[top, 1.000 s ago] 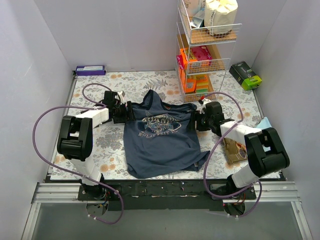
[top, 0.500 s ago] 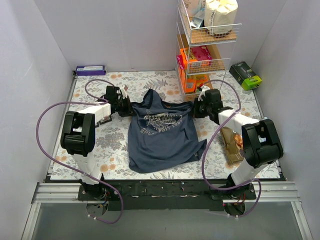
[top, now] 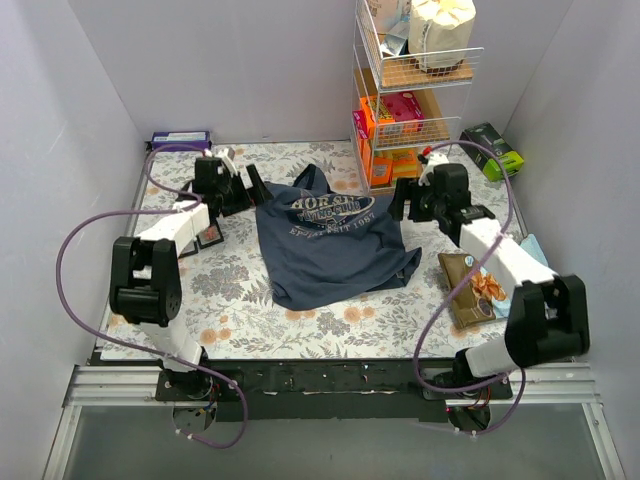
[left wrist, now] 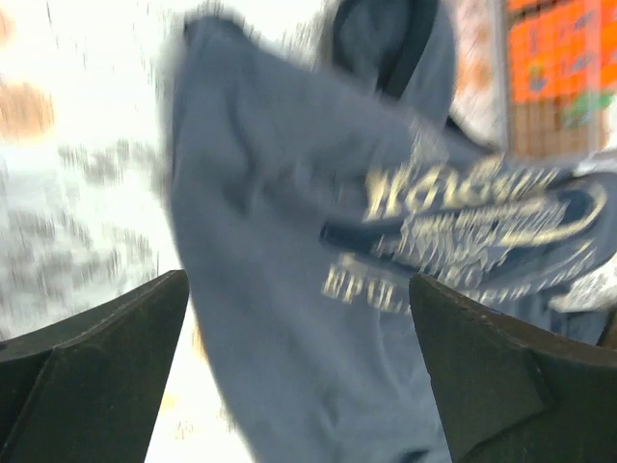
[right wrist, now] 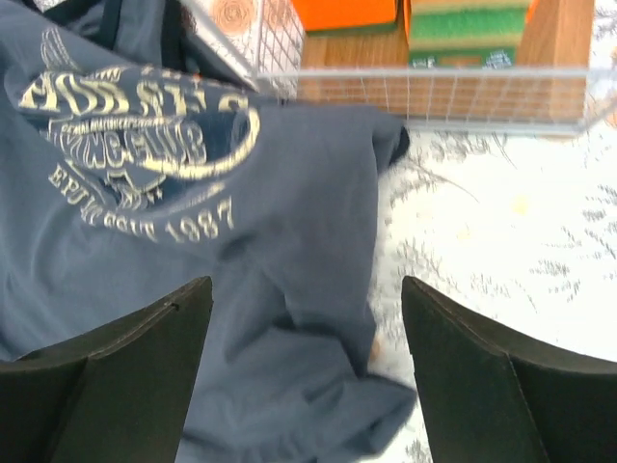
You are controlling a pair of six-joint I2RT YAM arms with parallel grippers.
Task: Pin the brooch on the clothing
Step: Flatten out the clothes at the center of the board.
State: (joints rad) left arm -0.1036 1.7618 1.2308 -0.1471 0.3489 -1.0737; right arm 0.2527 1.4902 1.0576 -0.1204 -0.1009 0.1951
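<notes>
I see the work cell enclosed by three plain, pale grey-lilac panels: a back wall (top: pixel 250 70), a left wall (top: pixel 60 130) and a right wall (top: pixel 590 120). The table (top: pixel 330 325) carries a white cover with a floral print. A wire rack (top: pixel 415 125) with wooden shelf boards stands at the back, right of centre. A purple box (top: pixel 181 139) lies at the back left. A green-and-black box (top: pixel 493 150) sits right of the rack. Lighting is even, with soft shadows.
</notes>
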